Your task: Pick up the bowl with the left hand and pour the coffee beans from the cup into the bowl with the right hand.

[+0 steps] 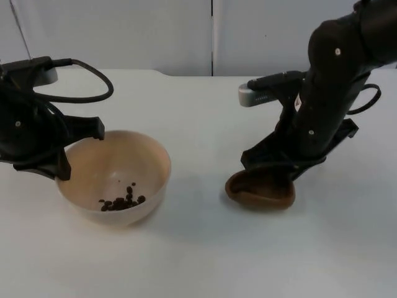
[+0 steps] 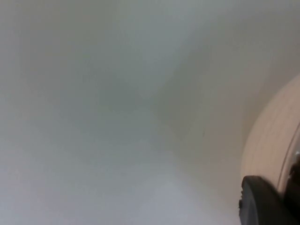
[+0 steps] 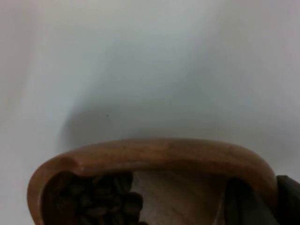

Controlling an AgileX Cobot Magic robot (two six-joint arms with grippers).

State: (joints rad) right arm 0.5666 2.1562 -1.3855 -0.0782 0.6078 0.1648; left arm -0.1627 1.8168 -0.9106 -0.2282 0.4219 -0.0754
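From the top view, the left gripper (image 1: 77, 152) is clamped on the rim of the cream bowl (image 1: 118, 171) at its ten o'clock edge, a few coffee beans (image 1: 121, 202) already lying inside, so the pour seems done; the right gripper (image 1: 273, 166) grips the brown cup (image 1: 259, 191) at the bowl's three o'clock, well apart, with only bare white table (image 1: 205, 248) between and nothing blocking. In the left wrist view a black fingertip (image 2: 262, 201) presses the bowl's outer wall (image 2: 272, 136); in the right wrist view the cup's wooden rim (image 3: 154, 154) is pinched by a finger (image 3: 243, 204), and beans (image 3: 96, 199) remain inside, but I judge the pouring is over.
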